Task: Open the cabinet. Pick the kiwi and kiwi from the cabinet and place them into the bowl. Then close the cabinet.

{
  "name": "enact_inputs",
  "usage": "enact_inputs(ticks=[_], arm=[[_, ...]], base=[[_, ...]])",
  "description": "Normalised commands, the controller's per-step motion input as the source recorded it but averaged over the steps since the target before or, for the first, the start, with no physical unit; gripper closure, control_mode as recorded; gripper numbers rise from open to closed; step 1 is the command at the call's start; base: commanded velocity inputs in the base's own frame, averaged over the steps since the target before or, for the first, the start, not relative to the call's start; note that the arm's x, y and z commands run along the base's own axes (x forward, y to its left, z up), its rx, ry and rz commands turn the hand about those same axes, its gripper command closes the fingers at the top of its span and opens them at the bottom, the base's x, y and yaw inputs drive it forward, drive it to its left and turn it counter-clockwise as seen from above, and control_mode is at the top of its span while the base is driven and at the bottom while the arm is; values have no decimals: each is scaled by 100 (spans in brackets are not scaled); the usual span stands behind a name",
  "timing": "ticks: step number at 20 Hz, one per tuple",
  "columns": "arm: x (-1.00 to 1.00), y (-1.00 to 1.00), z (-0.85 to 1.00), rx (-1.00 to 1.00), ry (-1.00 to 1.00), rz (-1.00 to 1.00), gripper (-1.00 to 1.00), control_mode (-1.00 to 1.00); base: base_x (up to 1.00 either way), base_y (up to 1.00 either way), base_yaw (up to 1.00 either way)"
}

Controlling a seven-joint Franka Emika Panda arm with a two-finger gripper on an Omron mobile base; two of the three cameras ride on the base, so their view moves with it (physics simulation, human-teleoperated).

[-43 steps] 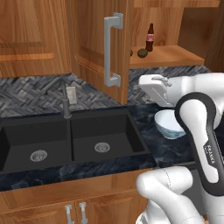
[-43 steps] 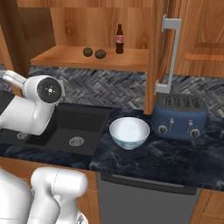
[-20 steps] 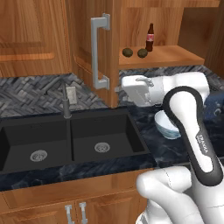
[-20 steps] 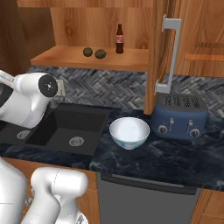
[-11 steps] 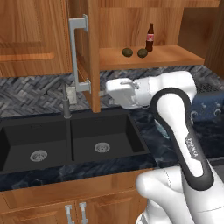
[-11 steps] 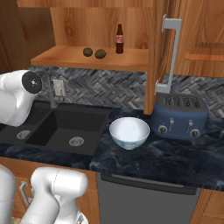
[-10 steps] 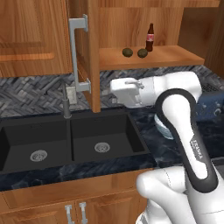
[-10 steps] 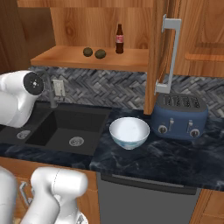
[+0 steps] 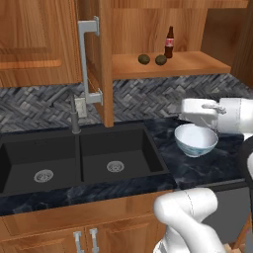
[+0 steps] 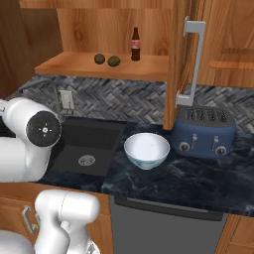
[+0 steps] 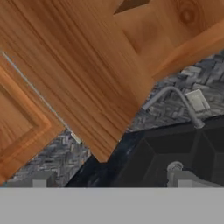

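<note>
The cabinet (image 9: 148, 29) stands open, its left door (image 9: 99, 59) swung out edge-on over the sink and its right door (image 10: 181, 54) out beside the toaster. Two kiwis (image 9: 144, 59) (image 9: 161, 60) lie side by side on the shelf; they appear again in the right base view (image 10: 99, 58) (image 10: 114, 61). The bowl (image 9: 196, 140) (image 10: 147, 150) sits on the dark counter. My gripper (image 9: 184, 112) hovers well to the left of the bowl and points left at the door. In the hand view the gripper (image 11: 111, 181) is open with nothing between its tips.
A cola bottle (image 9: 169, 43) stands on the shelf right of the kiwis. A black double sink (image 9: 74, 158) with a faucet (image 9: 74, 116) lies left of the bowl. A blue toaster (image 10: 203, 130) sits under the right door's bar handle (image 10: 193, 64).
The left door swung further out to the left and stopped. My hand then drew back to the right, away from the door, jaws wide.
</note>
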Motion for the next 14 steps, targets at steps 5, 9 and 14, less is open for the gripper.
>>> enact_inputs(ticks=[5, 9, 14], arm=[[-24, -81, 19, -9, 0, -29, -100, -100], [-8, -72, 39, -5, 4, -33, -100, -100], [0, -51, 41, -13, 12, -26, -100, -100]], base=[[0, 0, 0], [0, 0, 0], [0, 0, 0]])
